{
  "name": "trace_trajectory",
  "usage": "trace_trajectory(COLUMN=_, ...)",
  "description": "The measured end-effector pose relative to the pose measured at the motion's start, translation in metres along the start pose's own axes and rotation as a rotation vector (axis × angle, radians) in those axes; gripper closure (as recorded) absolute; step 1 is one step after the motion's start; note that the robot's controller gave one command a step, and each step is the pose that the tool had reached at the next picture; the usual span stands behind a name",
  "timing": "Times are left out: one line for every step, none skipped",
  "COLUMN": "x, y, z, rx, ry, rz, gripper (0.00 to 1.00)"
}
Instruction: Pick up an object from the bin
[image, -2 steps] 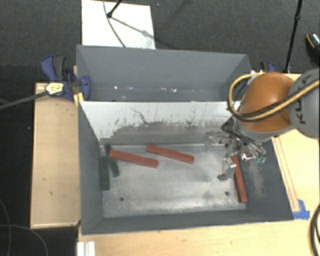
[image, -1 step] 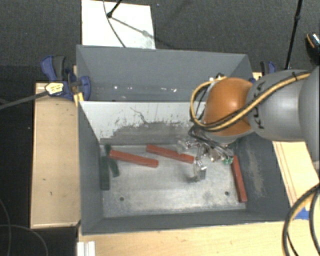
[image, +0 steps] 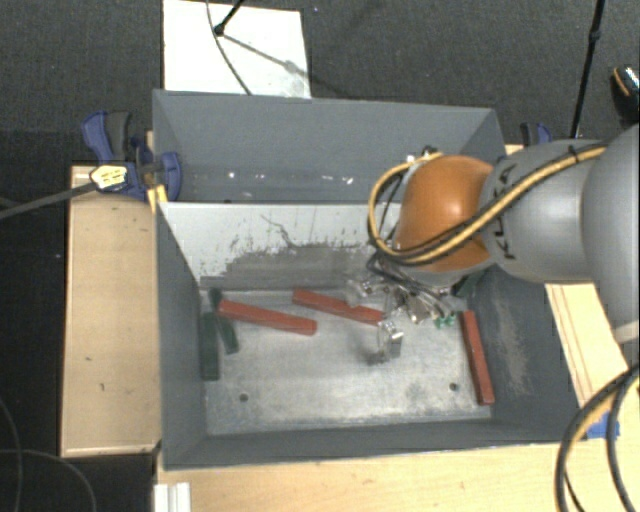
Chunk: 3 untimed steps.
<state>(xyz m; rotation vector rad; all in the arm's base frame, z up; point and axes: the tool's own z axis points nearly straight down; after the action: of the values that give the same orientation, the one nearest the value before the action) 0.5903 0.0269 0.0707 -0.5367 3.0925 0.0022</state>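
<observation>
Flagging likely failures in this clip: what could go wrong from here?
The gripper sits low beside the end of the middle red bar; it may nudge the bar rather than grasp it. The right red bar lies along the bin wall, leaving little room for a grasp there.

Silver-grey arm (image: 575, 215), round orange wrist cover (image: 442, 208), yellow-and-black cables (image: 377, 210) looping round it, seemingly bare-metal pincer (image: 388, 342).
</observation>
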Motion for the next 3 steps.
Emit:
trace_trajectory(x=-0.0020, y=-0.0010, z=-0.0026, rx=0.001, ry=-0.007, rz=0.001, gripper=1.00)
trace_trajectory(x=0.0002, y=-0.0006, z=-0.0002, rx=0.000, ry=-0.001, rz=0.001, gripper=0.00)
trace_trajectory(x=0.0002, y=-0.0006, z=-0.0003, rx=0.000, ry=-0.001, rz=0.001, gripper=1.00)
